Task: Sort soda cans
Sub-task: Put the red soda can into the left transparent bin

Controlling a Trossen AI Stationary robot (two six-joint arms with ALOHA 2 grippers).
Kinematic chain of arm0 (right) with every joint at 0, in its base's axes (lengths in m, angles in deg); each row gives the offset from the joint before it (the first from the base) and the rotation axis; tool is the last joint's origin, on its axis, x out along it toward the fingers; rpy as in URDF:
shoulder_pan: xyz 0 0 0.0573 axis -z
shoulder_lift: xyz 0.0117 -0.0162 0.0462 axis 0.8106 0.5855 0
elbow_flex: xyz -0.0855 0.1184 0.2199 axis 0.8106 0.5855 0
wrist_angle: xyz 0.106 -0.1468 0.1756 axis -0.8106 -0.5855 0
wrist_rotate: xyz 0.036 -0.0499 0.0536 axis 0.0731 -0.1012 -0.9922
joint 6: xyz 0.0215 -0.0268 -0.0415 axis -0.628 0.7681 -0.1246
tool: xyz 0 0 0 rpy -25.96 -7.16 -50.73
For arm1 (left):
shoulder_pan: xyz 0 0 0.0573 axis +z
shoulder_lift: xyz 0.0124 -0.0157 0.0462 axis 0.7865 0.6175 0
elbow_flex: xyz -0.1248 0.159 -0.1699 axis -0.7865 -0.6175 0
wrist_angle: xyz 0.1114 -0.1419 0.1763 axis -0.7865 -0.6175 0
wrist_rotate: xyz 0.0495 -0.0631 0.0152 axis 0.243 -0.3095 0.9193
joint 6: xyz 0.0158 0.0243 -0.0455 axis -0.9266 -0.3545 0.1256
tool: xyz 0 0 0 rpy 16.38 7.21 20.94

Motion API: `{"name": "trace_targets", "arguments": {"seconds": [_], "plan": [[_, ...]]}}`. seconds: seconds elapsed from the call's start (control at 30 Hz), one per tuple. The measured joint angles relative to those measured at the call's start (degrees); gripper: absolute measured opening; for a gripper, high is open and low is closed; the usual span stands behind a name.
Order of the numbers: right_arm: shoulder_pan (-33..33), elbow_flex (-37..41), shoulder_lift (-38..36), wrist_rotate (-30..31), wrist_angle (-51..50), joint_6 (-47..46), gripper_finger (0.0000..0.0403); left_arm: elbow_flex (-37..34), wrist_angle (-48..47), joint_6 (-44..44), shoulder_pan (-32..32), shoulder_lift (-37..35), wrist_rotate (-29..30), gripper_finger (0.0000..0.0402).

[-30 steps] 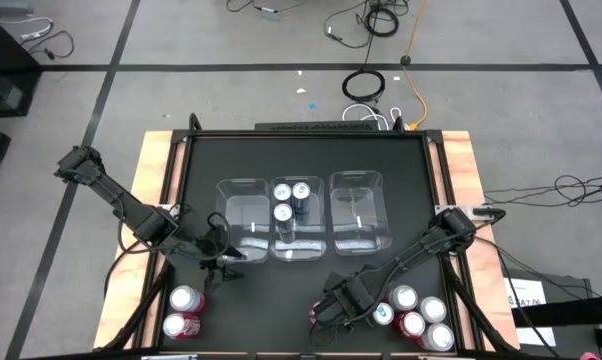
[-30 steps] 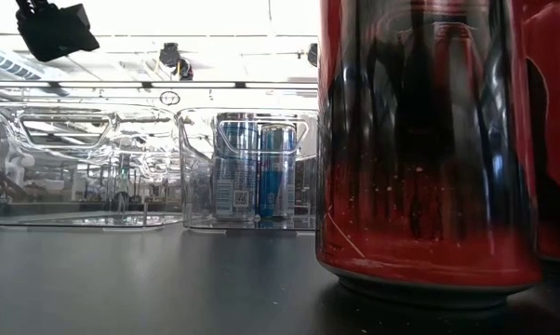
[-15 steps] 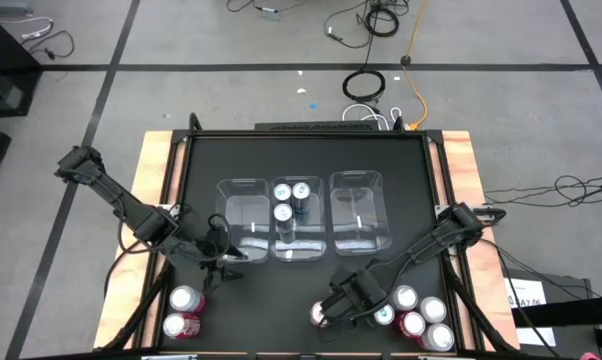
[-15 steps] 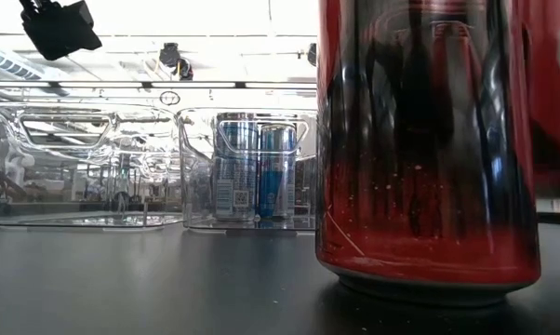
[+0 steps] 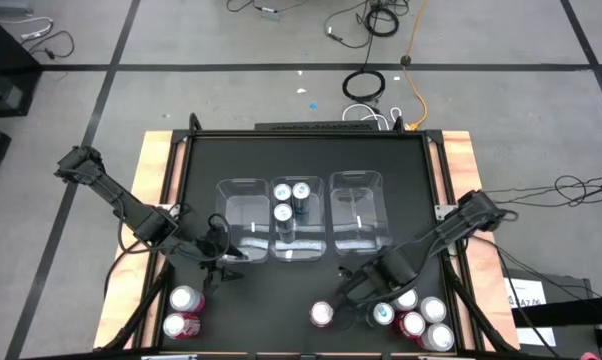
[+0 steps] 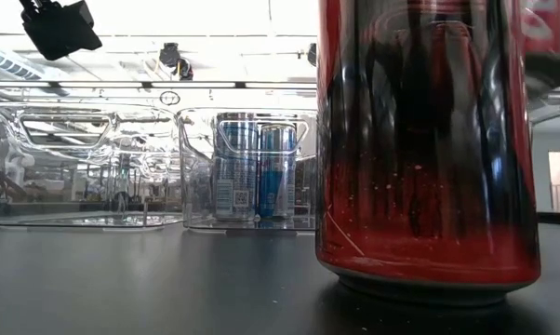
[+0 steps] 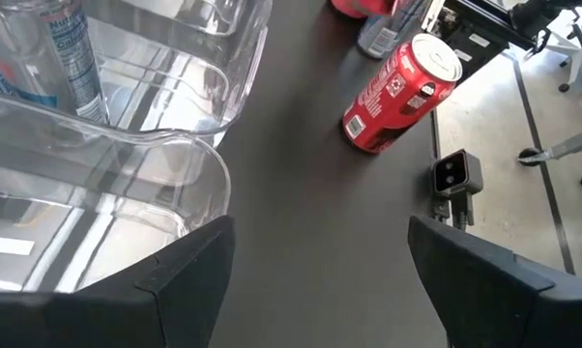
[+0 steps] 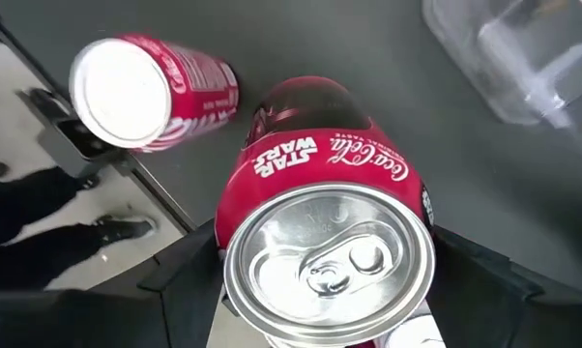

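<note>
My right gripper point(image 5: 359, 288) is shut on a red soda can point(image 8: 325, 193) above the table's near right part; in the low view this can point(image 6: 552, 23) hangs high at the right. Another red can point(image 5: 322, 314) stands on its base just left of it. Several cans point(image 5: 421, 320) stand at the near right corner and two cans point(image 5: 181, 312) at the near left. Three blue cans point(image 5: 289, 200) stand in the middle clear bin point(image 5: 294, 250). My left gripper point(image 7: 320, 290) is open and hovers by the left bin's near corner point(image 7: 209, 159), touching nothing. My right gripper pinches the red can between its two fingers point(image 8: 189, 280), which sit on opposite sides of the upper wall point(image 8: 231, 217) just under the silver top. The fingers come from above, slanting down. The can is lifted clear of the table, its top facing the wrist camera.
Three clear bins stand side by side in the table's middle; the left bin point(image 5: 221, 200) and the right bin point(image 5: 381, 205) hold no cans. Bare black tabletop point(image 5: 281, 300) lies between the bins and the near edge. A big red can point(image 6: 429, 149) fills the low view's foreground.
My right gripper has risen and moved toward the right and far side, away from the lone standing red can. The red can it holds went from standing on the table to lifted clear. The lone can has stayed in place.
</note>
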Motion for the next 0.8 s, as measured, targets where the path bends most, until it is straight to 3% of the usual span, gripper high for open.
{"name": "trace_targets", "arguments": {"seconds": [0.37,0.8], "plan": [[1.8,0.0,-4.1,3.7,2.0,0.1,0.0281,0.0,0.0,0.0,0.0,-0.1,0.0,0.0318],[9.6,-0.1,-2.2,4.3,24.6,15.1,0.0281,0.0,-3.0,0.4,0.0,-4.7,-3.3,0.0318]]}}
